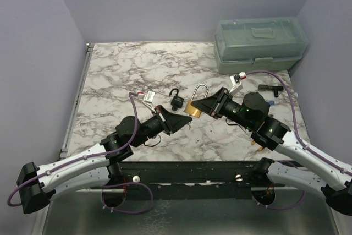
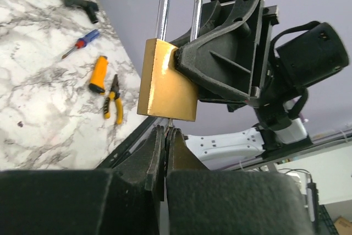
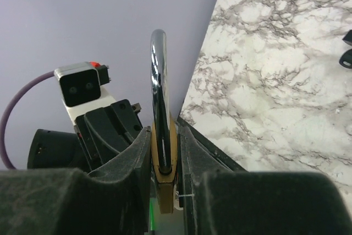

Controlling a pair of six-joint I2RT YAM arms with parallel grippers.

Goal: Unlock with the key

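My right gripper (image 1: 213, 103) is shut on a brass padlock (image 1: 193, 108) and holds it above the table, with the silver shackle (image 1: 200, 89) pointing away. In the right wrist view the padlock body (image 3: 165, 193) sits edge-on between the two pads, under the gripper (image 3: 165, 136). My left gripper (image 1: 177, 120) is shut on a key. In the left wrist view the key's thin blade (image 2: 170, 123) sticks out of the gripper (image 2: 165, 132) and meets the underside of the padlock (image 2: 168, 83). The key's head is hidden between the fingers.
A small black padlock (image 1: 177, 101) lies on the marble table (image 1: 137, 75) just behind the grippers. A green toolbox (image 1: 259, 45) stands at the back right. A screwdriver (image 2: 81, 42), an orange-handled tool (image 2: 98, 74) and pliers (image 2: 113, 98) lie near the right arm.
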